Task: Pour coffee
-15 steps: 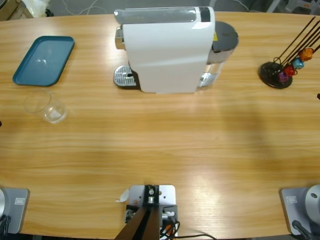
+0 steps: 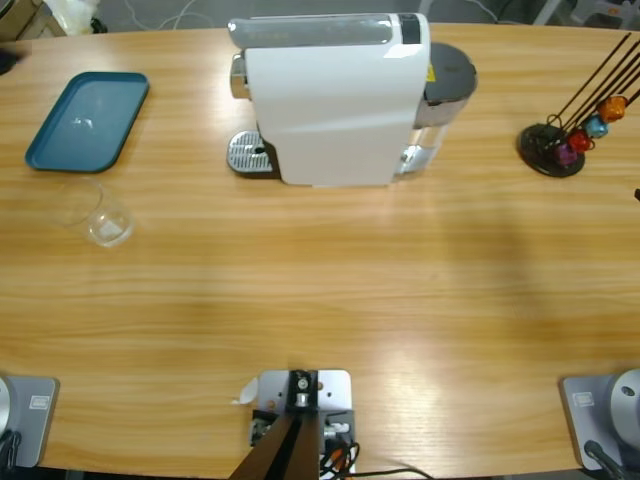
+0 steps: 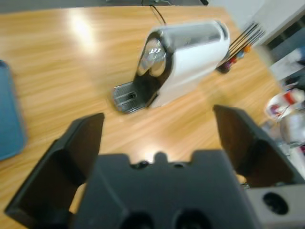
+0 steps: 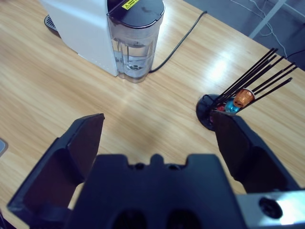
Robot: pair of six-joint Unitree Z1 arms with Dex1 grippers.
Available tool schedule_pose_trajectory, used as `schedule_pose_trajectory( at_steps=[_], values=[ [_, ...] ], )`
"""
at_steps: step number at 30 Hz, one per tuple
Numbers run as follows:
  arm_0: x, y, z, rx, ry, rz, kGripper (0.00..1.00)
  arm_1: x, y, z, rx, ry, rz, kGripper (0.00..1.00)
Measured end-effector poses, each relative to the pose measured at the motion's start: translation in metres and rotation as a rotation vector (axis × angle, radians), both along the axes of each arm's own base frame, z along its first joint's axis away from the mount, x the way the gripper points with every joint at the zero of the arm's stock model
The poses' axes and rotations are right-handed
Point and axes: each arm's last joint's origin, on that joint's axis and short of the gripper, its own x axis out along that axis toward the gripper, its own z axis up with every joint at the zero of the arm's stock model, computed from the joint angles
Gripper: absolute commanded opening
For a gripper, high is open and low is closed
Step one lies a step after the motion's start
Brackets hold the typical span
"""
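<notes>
A small clear glass tumbler (image 2: 95,213) stands on the table just below the teal tray (image 2: 85,120); I cannot make out any coffee in it from above. The white coffee machine (image 2: 335,100) stands at the back middle, its metal drip tray (image 2: 248,153) facing left. My left gripper (image 3: 157,119) is open and empty, high above the table, looking at the machine (image 3: 186,57) and its drip tray (image 3: 127,97). Also open and empty, my right gripper (image 4: 158,119) hangs above bare wood near the machine's water tank (image 4: 134,45).
A black capsule holder (image 2: 555,150) with coloured capsules stands at the far right, also seen in the right wrist view (image 4: 224,107). A black cable (image 4: 181,40) runs off behind the tank. A dark shape (image 2: 5,58) shows at the upper left edge.
A dark bit at the left edge beside the glass is gone, and a dark shape now shows at the upper left corner. Nothing on the table has moved.
</notes>
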Motion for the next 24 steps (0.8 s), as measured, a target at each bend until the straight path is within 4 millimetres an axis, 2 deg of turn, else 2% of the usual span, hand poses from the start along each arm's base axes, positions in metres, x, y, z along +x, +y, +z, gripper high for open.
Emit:
schedule_pose_trajectory(
  at_steps=[3, 6, 8, 10, 14, 17, 18, 21, 24],
  values=[
    [0.048, -0.030, -0.005, -0.089, 0.066, -0.067, 1.000, 0.000, 0.000, 0.000, 0.000, 0.000, 0.000, 1.000],
    [0.080, -0.049, -0.018, -0.145, 0.113, -0.094, 0.978, 0.000, 0.000, 0.000, 0.001, 0.000, 0.001, 1.000],
    [0.094, -0.056, -0.029, -0.150, 0.146, -0.088, 0.969, 0.000, 0.000, 0.000, 0.001, 0.001, 0.002, 1.000],
    [0.106, -0.062, -0.041, -0.158, 0.189, -0.072, 0.890, 0.000, 0.000, 0.000, 0.002, 0.002, 0.004, 1.000],
    [0.123, -0.071, -0.062, -0.164, 0.265, -0.048, 0.875, 0.000, 0.000, 0.000, 0.002, 0.002, 0.005, 1.000],
    [0.134, -0.078, -0.068, -0.193, 0.272, -0.059, 0.786, 0.000, 0.000, 0.000, 0.003, 0.003, 0.006, 1.000],
    [0.137, -0.080, -0.069, -0.208, 0.276, -0.065, 0.695, 0.000, 0.000, 0.000, 0.003, 0.003, 0.006, 1.000],
    [0.145, -0.090, -0.068, -0.237, 0.279, -0.076, 0.578, 0.000, 0.000, 0.000, 0.003, 0.003, 0.006, 1.000],
    [0.148, -0.100, -0.068, -0.248, 0.286, -0.089, 0.384, 0.000, 0.000, 0.000, 0.003, 0.003, 0.006, 1.000]
  ],
)
